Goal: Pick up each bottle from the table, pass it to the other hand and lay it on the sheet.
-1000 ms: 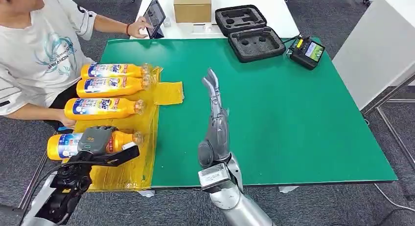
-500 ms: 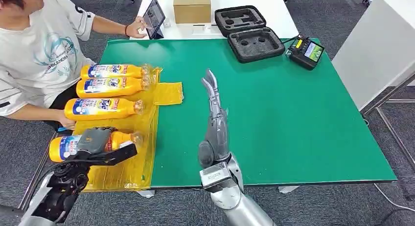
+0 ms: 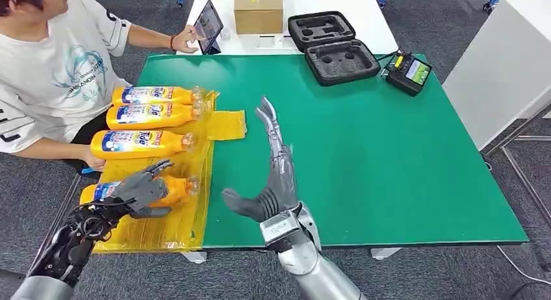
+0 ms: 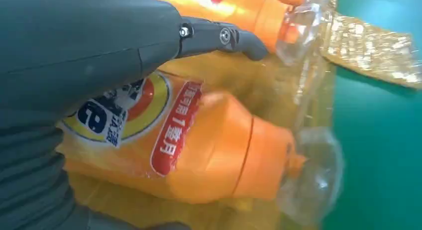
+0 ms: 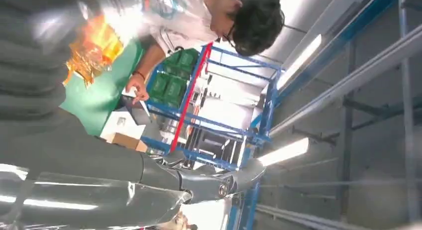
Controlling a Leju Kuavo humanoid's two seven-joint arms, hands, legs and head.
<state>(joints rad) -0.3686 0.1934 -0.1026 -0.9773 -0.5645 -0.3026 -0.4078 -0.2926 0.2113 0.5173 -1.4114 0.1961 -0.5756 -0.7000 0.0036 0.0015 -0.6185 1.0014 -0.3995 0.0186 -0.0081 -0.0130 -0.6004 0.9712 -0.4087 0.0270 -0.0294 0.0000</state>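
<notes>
The nearest orange bottle [image 3: 174, 188] lies on its side on the yellow sheet [image 3: 192, 217], cap toward the green mat. My left hand [image 3: 138, 192] hovers over its label end with fingers spread apart, not gripping it. The left wrist view shows this bottle [image 4: 209, 145] lying on the crinkled sheet [image 4: 370, 53] under my raised fingers [image 4: 224, 37]. Three more orange bottles [image 3: 154, 94], [image 3: 153, 115], [image 3: 140, 143] lie side by side farther back on the sheet. My right hand [image 3: 271, 176] stands upright over the mat, fingers straight, thumb stuck out, holding nothing.
A person [image 3: 55, 73] sits at the table's left, one hand on a tablet [image 3: 209, 25] and a forearm beside the sheet. A cardboard box [image 3: 258, 10], a black foam case [image 3: 333, 45] and a controller [image 3: 408, 71] stand at the back. The green mat [image 3: 390, 157] stretches to the right.
My left hand has spread its fingers and let go of the nearest bottle, which now lies on the sheet. My right hand's thumb has swung outward. The camera shifted slightly.
</notes>
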